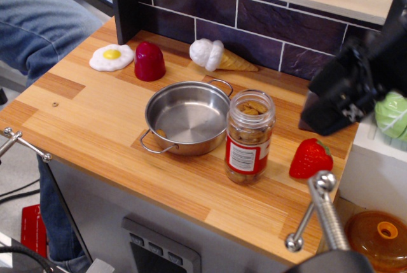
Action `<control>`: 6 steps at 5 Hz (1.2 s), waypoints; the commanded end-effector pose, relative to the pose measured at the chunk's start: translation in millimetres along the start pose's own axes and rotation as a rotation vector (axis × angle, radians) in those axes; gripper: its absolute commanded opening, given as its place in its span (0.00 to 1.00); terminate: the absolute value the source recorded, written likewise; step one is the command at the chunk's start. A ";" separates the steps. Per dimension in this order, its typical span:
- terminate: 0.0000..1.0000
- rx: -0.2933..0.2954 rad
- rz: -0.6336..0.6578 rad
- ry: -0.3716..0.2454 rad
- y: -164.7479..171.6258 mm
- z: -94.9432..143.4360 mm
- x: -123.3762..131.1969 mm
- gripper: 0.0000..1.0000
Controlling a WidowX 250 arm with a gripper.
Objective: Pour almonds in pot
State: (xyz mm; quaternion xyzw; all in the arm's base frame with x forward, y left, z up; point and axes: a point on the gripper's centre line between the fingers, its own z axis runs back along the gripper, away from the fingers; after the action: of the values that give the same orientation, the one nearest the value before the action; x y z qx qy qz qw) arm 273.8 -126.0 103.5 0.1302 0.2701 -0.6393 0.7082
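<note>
The clear jar [250, 136] with a red-and-white label stands upright and open on the wooden counter, with the brown almonds [252, 108] showing inside. The shiny steel pot [189, 117] with wire loop handles sits just left of the jar, touching or nearly touching it; it looks empty apart from one small brownish speck by its left wall. My gripper [340, 98] is a blurred black shape at the right, above and right of the jar and well apart from it. It holds nothing that I can see, and its jaws are too blurred to read.
A red strawberry [310, 157] lies right of the jar. A fried egg [111, 57], a dark red piece [150, 61] and an ice cream cone [219, 58] lie at the back. An orange lidded pot [378, 238] and a metal clamp [318, 209] are at the lower right. A person's leg [38, 18] is at the upper left.
</note>
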 end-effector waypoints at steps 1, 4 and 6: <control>0.00 0.049 -0.117 0.171 -3.1 -10.5 15.6 1.00; 0.00 0.124 0.058 0.320 0.9 -52.1 2.7 1.00; 0.00 0.118 0.069 0.377 -5.3 -67.7 -15.3 1.00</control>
State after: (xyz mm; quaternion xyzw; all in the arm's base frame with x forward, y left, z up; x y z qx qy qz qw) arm 256.4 -77.3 46.1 0.2944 0.3835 -0.5983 0.6389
